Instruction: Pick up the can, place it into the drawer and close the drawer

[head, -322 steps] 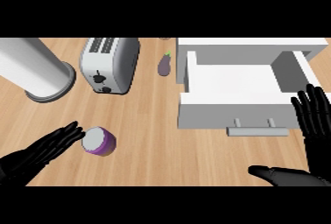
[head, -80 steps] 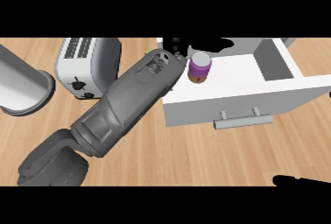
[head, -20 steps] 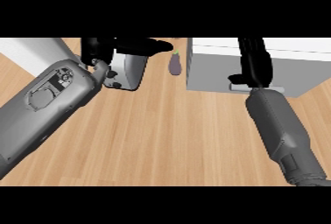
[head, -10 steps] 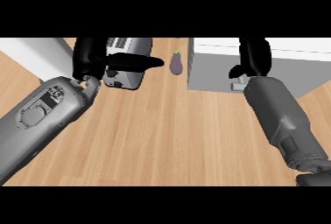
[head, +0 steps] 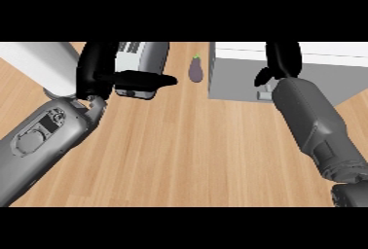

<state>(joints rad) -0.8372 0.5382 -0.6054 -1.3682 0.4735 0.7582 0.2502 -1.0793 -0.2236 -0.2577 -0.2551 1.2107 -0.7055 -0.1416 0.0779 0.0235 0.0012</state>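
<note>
The white drawer unit (head: 233, 78) stands at the upper right with its grey front flush and its inside hidden. No can shows anywhere in the head view. My right hand (head: 282, 61) rests on the drawer front above the handle (head: 265, 93), fingers straight and pointing away from me. My left hand (head: 101, 73) is held up at the upper left in front of the toaster (head: 147, 58), fingers straight, thumb stretched to the right, holding nothing.
A small purple eggplant (head: 195, 68) lies between the toaster and the drawer unit. A large white cylinder (head: 36, 65) stands at the far left. Both grey forearms cross the wooden counter (head: 187, 146).
The drawer, open with the can in it 4 s ago, now shows a flush front. Over the last second my left forearm swung lower and leftward; my right hand stayed on the drawer front.
</note>
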